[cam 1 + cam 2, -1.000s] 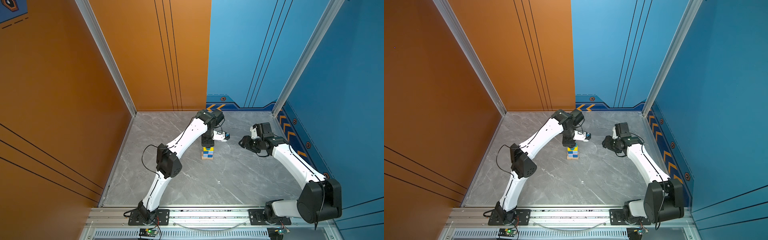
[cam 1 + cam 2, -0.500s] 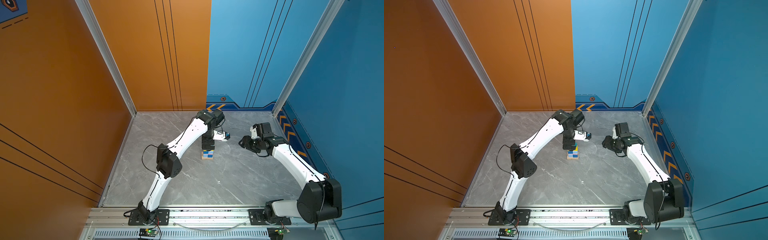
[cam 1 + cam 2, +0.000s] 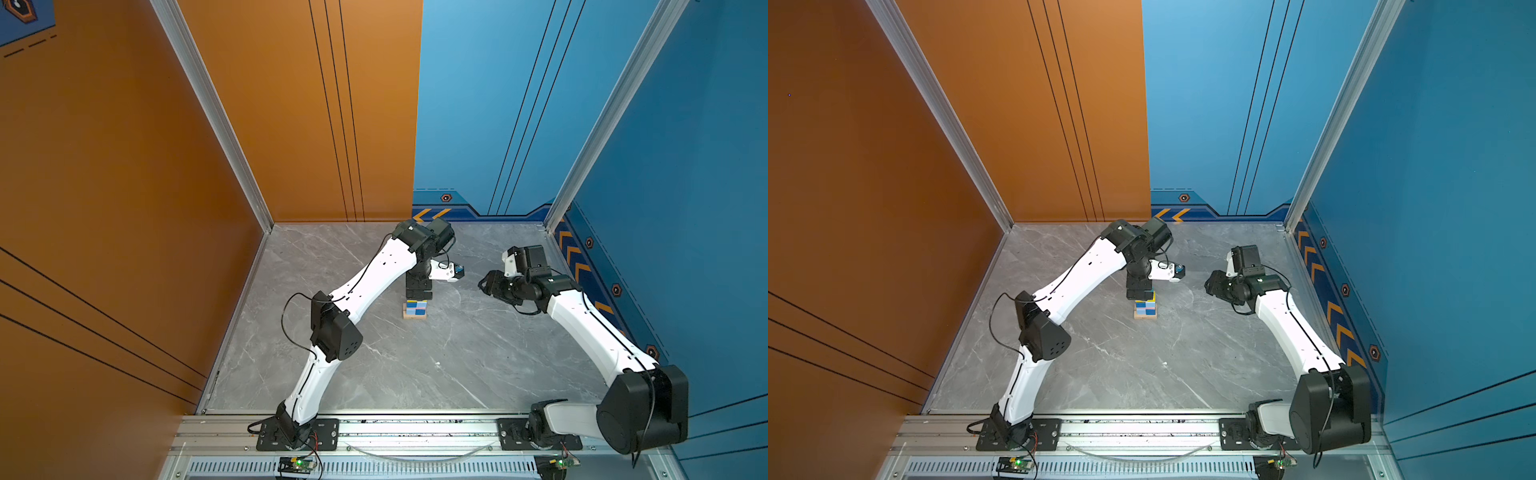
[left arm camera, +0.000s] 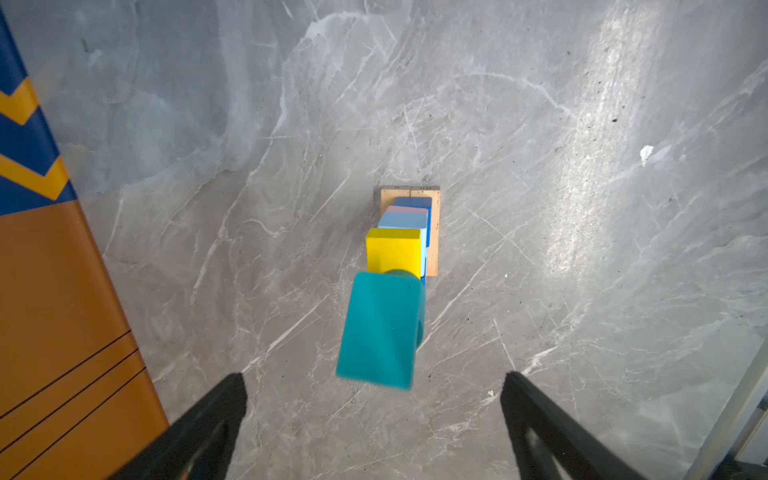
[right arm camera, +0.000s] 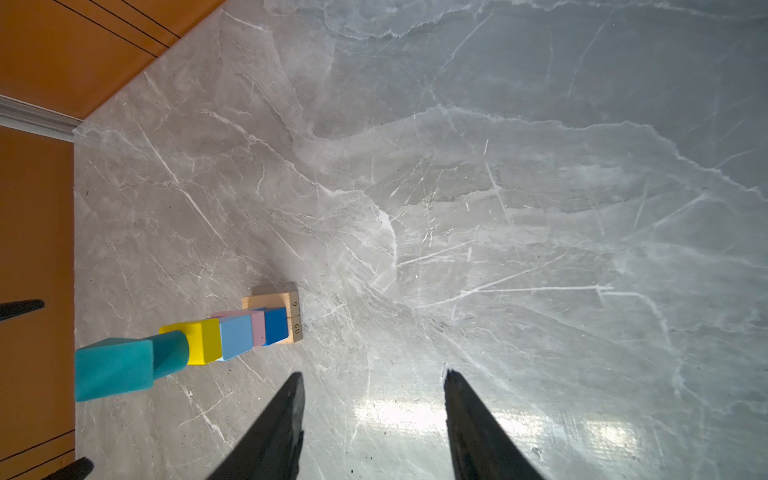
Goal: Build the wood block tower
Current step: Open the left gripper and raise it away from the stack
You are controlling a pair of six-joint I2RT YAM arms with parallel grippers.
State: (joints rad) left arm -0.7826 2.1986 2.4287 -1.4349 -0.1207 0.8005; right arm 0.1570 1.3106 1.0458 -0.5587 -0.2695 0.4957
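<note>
left jaws spread, freeing teal prism [image 4: 380, 330]

The tabletop [image 3: 374, 365] is a smooth grey slab with a marble pattern of pale veins, and it is glossy enough to reflect the lamps in bright patches. Directly on it lie two tan planks [image 4: 409, 192], flat, side by side and touching along their long edges, with small dark digits printed on their ends. Well apart from them lies one tiny white chip [image 4: 646, 153].
</note>
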